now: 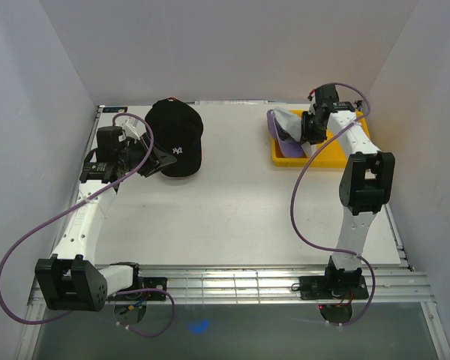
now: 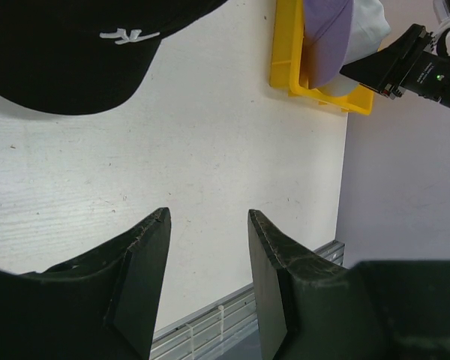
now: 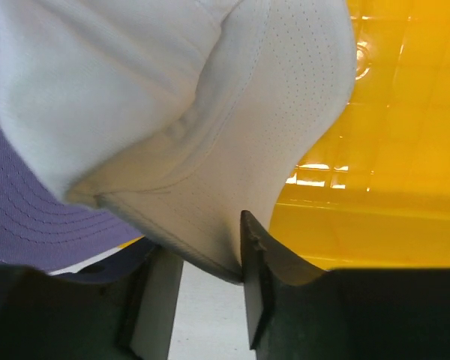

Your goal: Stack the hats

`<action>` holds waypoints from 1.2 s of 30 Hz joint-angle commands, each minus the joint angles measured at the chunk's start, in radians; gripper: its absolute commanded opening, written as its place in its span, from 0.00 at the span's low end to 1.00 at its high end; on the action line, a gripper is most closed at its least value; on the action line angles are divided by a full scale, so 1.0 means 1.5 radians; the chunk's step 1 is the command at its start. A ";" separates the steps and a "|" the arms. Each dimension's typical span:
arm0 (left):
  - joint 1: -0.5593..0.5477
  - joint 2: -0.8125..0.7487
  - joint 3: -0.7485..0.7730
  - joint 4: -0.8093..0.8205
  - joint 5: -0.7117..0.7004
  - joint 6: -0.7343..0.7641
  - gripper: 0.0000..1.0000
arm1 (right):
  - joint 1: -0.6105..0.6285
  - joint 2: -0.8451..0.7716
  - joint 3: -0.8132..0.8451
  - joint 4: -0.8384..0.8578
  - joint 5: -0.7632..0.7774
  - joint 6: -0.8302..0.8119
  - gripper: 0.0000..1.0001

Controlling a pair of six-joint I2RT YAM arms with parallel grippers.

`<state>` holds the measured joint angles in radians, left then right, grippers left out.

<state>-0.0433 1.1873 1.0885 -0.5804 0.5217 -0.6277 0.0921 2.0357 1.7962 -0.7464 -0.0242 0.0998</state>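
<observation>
A black hat with a white logo (image 1: 176, 139) lies at the back left of the table. My left gripper (image 1: 156, 159) hovers just beside its near left edge, open, with only bare table between its fingers (image 2: 208, 214). In the yellow tray (image 1: 337, 154) at the back right lie a white hat (image 3: 172, 90) and, under it, a purple hat (image 3: 30, 217). My right gripper (image 3: 202, 236) is at the white hat's rim. The fabric edge dips between its fingers and touches the right one, with a gap still showing between them. Other hats are out of view.
White walls enclose the table on the left, back and right. A metal rail (image 1: 232, 281) runs along the near edge between the arm bases. The yellow tray sits close to the right wall.
</observation>
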 commanded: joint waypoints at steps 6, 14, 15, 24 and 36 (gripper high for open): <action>-0.005 -0.019 0.017 -0.009 -0.005 0.003 0.56 | 0.004 -0.002 0.111 -0.046 -0.019 0.005 0.09; -0.007 -0.025 0.028 -0.013 -0.005 -0.002 0.56 | -0.014 -0.035 0.239 -0.084 -0.148 0.060 0.08; -0.007 -0.027 0.029 -0.013 -0.005 -0.002 0.56 | -0.016 -0.040 0.251 -0.085 -0.159 0.068 0.08; -0.007 -0.024 0.059 -0.012 0.006 -0.016 0.56 | -0.088 -0.249 -0.081 0.375 -0.498 0.488 0.08; -0.007 0.025 0.157 0.137 0.094 -0.133 0.73 | 0.120 -0.223 -0.188 1.034 -0.402 1.118 0.08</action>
<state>-0.0498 1.2015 1.2736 -0.5068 0.5861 -0.7414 0.1925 1.6798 1.4380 0.4950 -0.6727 1.5486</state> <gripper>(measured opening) 0.723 0.098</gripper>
